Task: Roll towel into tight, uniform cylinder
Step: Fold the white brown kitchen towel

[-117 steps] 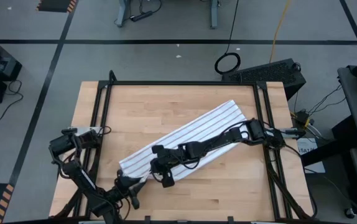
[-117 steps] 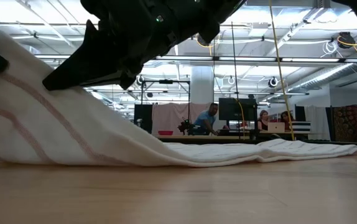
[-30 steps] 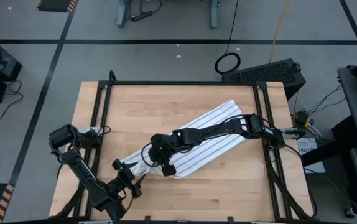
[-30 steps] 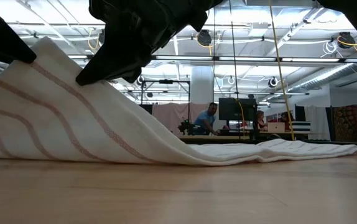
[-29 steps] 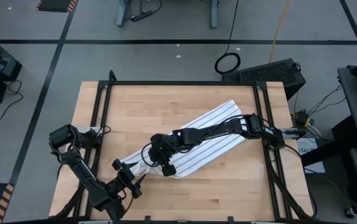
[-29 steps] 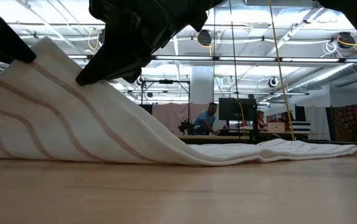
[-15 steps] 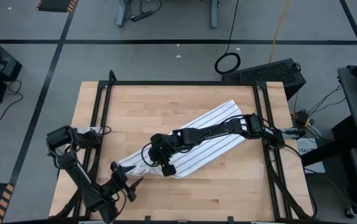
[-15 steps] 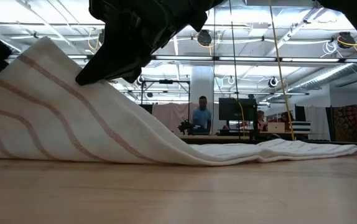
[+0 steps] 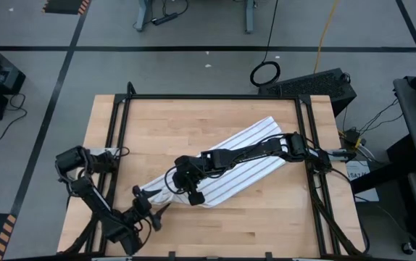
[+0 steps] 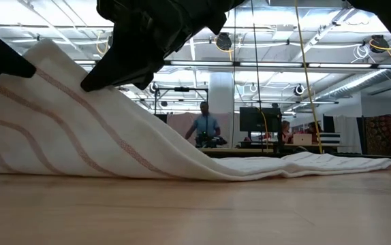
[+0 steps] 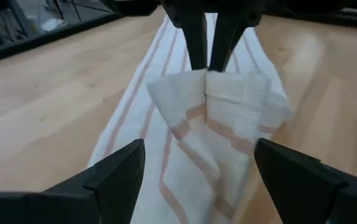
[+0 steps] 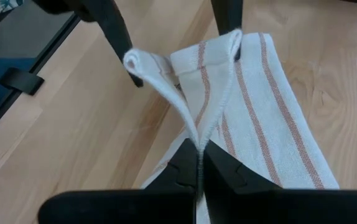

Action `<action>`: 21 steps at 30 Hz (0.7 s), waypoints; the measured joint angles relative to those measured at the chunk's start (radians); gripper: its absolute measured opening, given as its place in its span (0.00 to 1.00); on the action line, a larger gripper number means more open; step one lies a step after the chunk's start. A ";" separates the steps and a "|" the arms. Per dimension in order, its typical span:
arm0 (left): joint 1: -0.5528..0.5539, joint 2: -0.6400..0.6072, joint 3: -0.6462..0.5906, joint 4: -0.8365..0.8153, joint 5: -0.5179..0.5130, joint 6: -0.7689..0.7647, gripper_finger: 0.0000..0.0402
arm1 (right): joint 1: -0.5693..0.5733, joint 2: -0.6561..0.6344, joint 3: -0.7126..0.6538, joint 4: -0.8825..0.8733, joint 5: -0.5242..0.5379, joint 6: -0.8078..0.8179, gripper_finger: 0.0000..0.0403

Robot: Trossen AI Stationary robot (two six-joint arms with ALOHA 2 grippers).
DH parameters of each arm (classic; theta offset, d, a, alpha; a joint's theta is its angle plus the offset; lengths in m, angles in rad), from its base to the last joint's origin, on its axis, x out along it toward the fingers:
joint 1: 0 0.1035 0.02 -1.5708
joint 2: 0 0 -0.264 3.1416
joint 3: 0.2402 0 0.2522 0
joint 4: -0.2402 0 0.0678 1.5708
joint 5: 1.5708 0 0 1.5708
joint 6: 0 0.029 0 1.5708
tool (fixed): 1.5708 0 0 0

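White striped towel (image 9: 226, 163) lies diagonally on the wooden table (image 9: 193, 119), mostly flat. Right gripper (image 9: 182, 185) pinches its near end, lifted into a loose fold. Left gripper (image 9: 150, 210) spread wide just beside that end, holding nothing. No roll formed yet; nearly all rolling remains.

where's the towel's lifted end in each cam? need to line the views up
High view: near end of the towel, left of table centre, under the right gripper.
Low view: raised peak at the left, below the dark gripper.
Left wrist view: centre, bunched fold pinched from above.
Right wrist view: centre, the fold rising from that arm's own shut fingers.
Shared landmark: the right gripper's pinch on the fold.
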 joint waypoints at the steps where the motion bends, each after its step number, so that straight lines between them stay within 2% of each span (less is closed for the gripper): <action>1: 0.005 0.000 0.000 0.008 0.000 0.014 0.76 | 0.000 0.000 0.000 0.000 0.000 0.000 0.00; 5: 0.021 0.000 0.000 0.011 -0.005 0.035 0.76 | 0.000 0.000 0.000 0.007 0.000 0.002 0.00; 11: 0.052 0.000 0.000 0.018 -0.094 0.037 0.73 | 0.000 0.000 0.000 0.011 0.000 0.002 0.00; 17: 0.067 0.000 0.000 0.018 -0.125 0.037 0.63 | 0.000 0.000 0.000 0.014 0.001 0.002 0.00; 21: 0.067 0.000 0.000 0.018 -0.136 0.040 0.51 | 0.000 0.000 0.000 0.014 0.001 0.002 0.00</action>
